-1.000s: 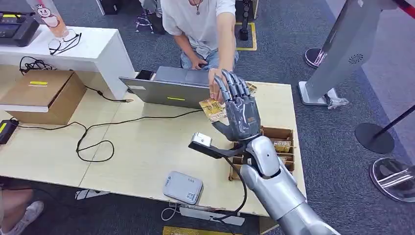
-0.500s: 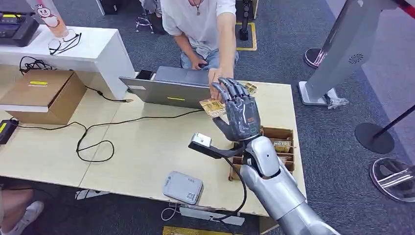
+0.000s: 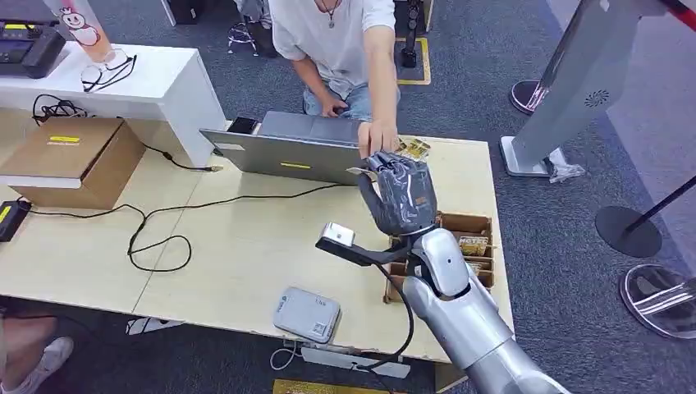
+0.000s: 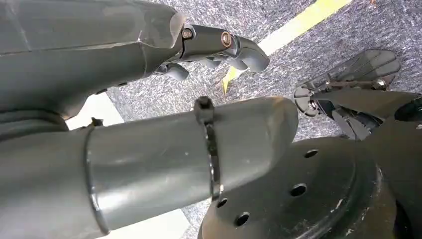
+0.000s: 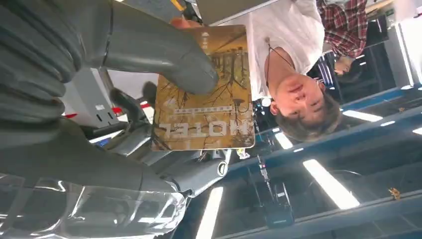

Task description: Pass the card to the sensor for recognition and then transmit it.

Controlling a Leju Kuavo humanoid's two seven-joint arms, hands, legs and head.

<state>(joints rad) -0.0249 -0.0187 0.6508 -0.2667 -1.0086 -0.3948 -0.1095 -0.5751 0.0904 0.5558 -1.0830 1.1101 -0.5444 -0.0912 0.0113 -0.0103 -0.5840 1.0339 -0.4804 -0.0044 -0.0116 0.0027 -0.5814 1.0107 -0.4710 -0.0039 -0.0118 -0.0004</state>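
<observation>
Right hand [image 3: 402, 193] gripping the hotel card [image 5: 204, 89] under its thumb, card's long axis across the fingers, person's hand [image 3: 377, 135] touching.

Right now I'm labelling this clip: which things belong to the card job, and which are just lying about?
Belong to the job:
card
right hand
person's hand
sensor

Lying about:
laptop
cardboard box
glasses
black cable

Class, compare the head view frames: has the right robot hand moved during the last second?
Yes. The right robot hand barely shifted, but its fingers curled to grip the card.
</observation>
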